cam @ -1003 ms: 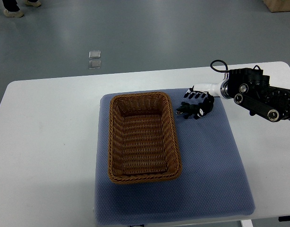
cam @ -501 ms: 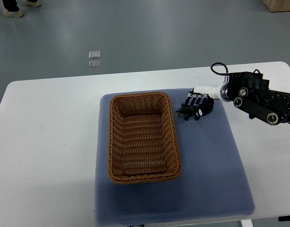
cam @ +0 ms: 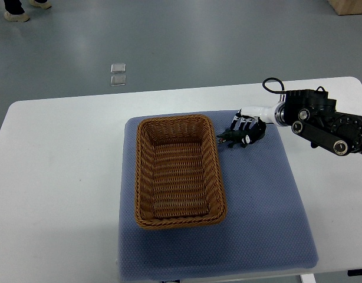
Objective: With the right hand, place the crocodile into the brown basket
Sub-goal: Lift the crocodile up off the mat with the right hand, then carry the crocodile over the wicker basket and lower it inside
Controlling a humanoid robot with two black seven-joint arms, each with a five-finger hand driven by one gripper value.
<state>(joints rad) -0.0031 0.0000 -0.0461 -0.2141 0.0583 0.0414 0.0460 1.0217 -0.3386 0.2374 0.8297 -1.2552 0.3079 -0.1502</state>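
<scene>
A dark green toy crocodile (cam: pixel 228 138) sticks out from under my right hand (cam: pixel 246 131), just right of the brown wicker basket (cam: pixel 211 158). The hand's black fingers are curled over the toy, shut on it, above the blue mat. The arm comes in from the right edge. Part of the crocodile is hidden by the hand. The basket holds nothing. My left arm does not show.
A blue-grey mat (cam: pixel 263 212) lies under the basket on a white table (cam: pixel 57 171). The right forearm (cam: pixel 322 121) with a black cable loop hangs over the table's right side. A person's shoes (cam: pixel 16 15) show on the floor at far top left.
The right hand with the crocodile has shifted slightly left and up, closer to the basket's right rim. The basket has not moved.
</scene>
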